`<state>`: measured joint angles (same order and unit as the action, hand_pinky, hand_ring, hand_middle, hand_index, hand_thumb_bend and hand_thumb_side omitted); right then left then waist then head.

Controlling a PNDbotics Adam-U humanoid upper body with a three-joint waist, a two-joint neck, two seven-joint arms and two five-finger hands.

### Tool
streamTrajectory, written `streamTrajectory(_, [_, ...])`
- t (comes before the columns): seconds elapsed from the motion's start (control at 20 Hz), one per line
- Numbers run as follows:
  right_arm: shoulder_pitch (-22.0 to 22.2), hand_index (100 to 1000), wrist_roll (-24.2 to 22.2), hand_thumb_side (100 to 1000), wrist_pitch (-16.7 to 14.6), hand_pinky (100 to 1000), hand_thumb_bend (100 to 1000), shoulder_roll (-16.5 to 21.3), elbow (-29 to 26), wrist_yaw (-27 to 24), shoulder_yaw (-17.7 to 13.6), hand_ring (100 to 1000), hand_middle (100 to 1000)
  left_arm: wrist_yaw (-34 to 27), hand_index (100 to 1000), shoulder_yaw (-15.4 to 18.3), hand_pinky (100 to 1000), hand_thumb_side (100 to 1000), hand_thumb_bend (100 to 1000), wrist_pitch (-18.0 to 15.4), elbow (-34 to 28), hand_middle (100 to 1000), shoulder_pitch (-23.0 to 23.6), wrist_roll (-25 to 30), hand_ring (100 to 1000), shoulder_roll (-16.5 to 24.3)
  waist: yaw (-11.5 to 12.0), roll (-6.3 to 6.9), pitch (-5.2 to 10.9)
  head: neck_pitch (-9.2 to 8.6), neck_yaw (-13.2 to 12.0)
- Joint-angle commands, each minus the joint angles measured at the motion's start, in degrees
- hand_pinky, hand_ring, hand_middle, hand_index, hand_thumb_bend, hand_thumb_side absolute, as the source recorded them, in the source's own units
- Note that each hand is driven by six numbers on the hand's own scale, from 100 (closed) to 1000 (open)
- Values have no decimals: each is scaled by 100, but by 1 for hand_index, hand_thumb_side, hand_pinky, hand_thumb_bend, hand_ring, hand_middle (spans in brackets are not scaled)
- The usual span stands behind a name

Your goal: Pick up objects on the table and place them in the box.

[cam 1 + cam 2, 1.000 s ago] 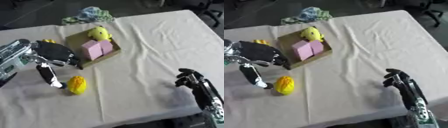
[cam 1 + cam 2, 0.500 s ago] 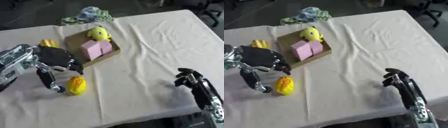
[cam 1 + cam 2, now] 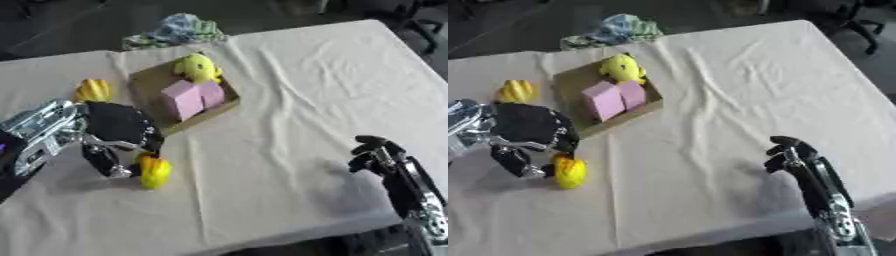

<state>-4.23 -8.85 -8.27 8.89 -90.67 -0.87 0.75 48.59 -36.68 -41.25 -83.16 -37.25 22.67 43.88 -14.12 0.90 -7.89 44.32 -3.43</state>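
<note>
Nearest me, right of the cardboard box (image 3: 229,102) and well apart from it, my right hand (image 3: 794,155) rests idle, fingers curled on nothing. Just below the box, my left hand (image 3: 118,131) has its fingers bent down beside a yellow toy (image 3: 155,171); whether they grip it I cannot tell. Inside the box sit two pink blocks (image 3: 193,97) and a yellow plush (image 3: 198,67). Left of the box lies another yellow object (image 3: 93,90); beyond it, a crumpled cloth (image 3: 179,29).
</note>
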Motion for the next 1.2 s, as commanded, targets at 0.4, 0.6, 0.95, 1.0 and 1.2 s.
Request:
streamTrajectory(0.4, [-10, 744, 10, 731, -2, 518, 100, 76, -46, 23, -25, 525, 546, -968, 685, 1330, 758, 261, 100, 723, -21, 585, -298, 399, 643, 401, 55, -43, 51, -20, 64])
streamTrajectory(0.6, [16, 744, 19, 741, 2, 518, 100, 64, -31, 12, -29, 525, 546, -509, 703, 1643, 763, 264, 100, 1218, 936, 610, -877, 289, 658, -151, 63, -73, 68, -20, 61])
streamTrajectory(0.95, [37, 744, -7, 745, 9, 518, 100, 20, -18, -6, -3, 524, 545, 1625, 765, 2208, 768, 272, 100, 1726, 2872, 663, -1587, -621, 683, -1460, 56, -133, 89, -20, 28])
streamTrajectory(1.0, [37, 744, -12, 746, 10, 518, 100, 12, -15, -9, 4, 524, 545, 1843, 784, 2309, 768, 271, 100, 1804, 3068, 674, -1626, -786, 684, -1616, 51, -142, 90, -20, 11])
streamTrajectory(1.2, [34, 743, -36, 747, 14, 518, 100, -12, -9, -21, 25, 524, 544, 2350, 865, 2559, 787, 285, 136, 2071, 3491, 729, -1710, -1328, 714, -1974, 31, -170, 95, -20, -24])
